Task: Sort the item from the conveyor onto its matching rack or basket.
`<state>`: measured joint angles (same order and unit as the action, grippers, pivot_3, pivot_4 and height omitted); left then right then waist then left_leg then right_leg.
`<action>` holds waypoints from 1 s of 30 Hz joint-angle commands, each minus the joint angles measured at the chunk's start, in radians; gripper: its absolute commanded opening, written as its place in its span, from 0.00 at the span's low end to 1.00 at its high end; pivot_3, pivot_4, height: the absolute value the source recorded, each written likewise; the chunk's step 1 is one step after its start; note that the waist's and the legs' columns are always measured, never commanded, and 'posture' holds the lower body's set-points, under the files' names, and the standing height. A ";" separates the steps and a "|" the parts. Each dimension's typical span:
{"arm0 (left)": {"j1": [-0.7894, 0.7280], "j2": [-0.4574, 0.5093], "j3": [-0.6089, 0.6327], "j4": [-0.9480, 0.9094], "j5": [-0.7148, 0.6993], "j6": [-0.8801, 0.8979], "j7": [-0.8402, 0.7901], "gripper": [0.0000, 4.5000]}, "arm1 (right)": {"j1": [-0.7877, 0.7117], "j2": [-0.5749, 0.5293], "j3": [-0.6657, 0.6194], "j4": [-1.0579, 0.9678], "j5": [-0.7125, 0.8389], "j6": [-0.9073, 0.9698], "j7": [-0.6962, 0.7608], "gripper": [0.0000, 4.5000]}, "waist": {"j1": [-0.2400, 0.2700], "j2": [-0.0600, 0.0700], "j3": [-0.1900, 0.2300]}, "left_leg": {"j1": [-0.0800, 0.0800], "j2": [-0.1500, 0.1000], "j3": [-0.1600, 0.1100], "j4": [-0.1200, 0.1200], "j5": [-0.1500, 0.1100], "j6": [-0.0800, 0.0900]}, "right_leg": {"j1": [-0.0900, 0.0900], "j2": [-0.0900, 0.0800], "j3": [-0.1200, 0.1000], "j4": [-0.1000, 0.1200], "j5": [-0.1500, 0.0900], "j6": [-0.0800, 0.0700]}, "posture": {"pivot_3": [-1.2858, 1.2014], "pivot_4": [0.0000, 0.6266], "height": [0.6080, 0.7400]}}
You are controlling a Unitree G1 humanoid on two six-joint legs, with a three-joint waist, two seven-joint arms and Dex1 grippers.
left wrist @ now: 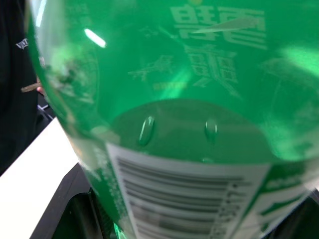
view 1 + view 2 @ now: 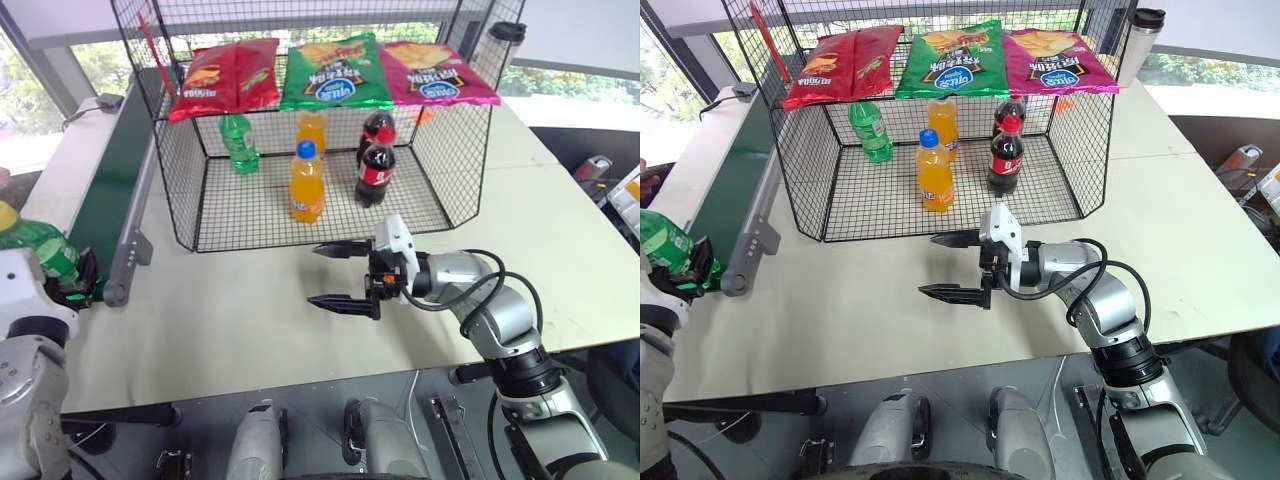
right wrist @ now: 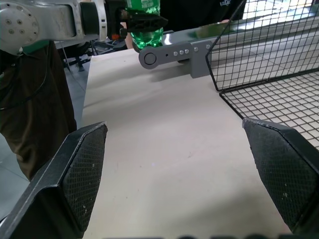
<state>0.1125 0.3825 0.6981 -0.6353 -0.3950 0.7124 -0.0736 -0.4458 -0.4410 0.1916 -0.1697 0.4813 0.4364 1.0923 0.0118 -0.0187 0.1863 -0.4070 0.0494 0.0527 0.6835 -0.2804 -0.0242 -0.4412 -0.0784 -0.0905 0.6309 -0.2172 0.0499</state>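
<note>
The left gripper (image 2: 75, 278) was clamped on the bottle (image 2: 40, 250) at the near left, just beside the conveyor (image 2: 110, 190) end. The right gripper (image 2: 345, 275) hung wide open over the table (image 2: 230, 320), in front of the cage (image 2: 200, 215). A loose grip might drop the bottle; the cage's tall sides and the sodas inside crowded the way in.

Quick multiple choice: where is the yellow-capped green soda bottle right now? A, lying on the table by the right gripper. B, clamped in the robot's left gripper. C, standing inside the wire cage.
B: the left gripper is shut on the green bottle near the conveyor's end.
</note>
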 commanded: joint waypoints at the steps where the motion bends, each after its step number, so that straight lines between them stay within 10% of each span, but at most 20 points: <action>1: -0.016 0.038 0.098 -0.079 -0.010 -0.023 0.023 0.61 | 0.004 -0.005 0.000 -0.010 0.002 -0.024 0.020 1.00 | -0.002 0.000 0.000 | 0.000 0.000 0.000 0.000 0.000 0.000 | 0.000 0.000 0.000 0.000 0.000 0.000 | 0.52 0.24 1.00; 15: -0.079 0.188 0.015 -0.215 -0.285 0.162 -0.088 0.61 | 0.005 0.007 -0.009 0.001 -0.005 -0.043 0.010 1.00 | -0.001 -0.001 0.000 | 0.000 0.000 0.000 0.000 0.000 0.000 | 0.000 0.000 0.000 -0.001 0.000 0.000 | 0.52 0.24 1.00; 30: -0.433 0.021 -0.567 0.172 0.027 -0.078 -0.031 0.61 | -0.039 0.060 -0.024 0.112 -0.099 -0.072 -0.164 1.00 | 0.001 -0.001 0.000 | -0.001 0.000 0.001 0.000 0.000 0.000 | 0.000 0.001 0.000 0.000 0.002 0.003 | 0.52 0.24 1.00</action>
<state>-0.2842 0.4107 0.1404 -0.4655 -0.4087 0.7024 -0.1191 -0.4692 -0.3781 0.1752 -0.0488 0.3934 0.3904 0.9326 0.0131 -0.0194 0.1864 -0.4076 0.0490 0.0537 0.6832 -0.2801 -0.0245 -0.4412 -0.0772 -0.0905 0.6305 -0.2153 0.0530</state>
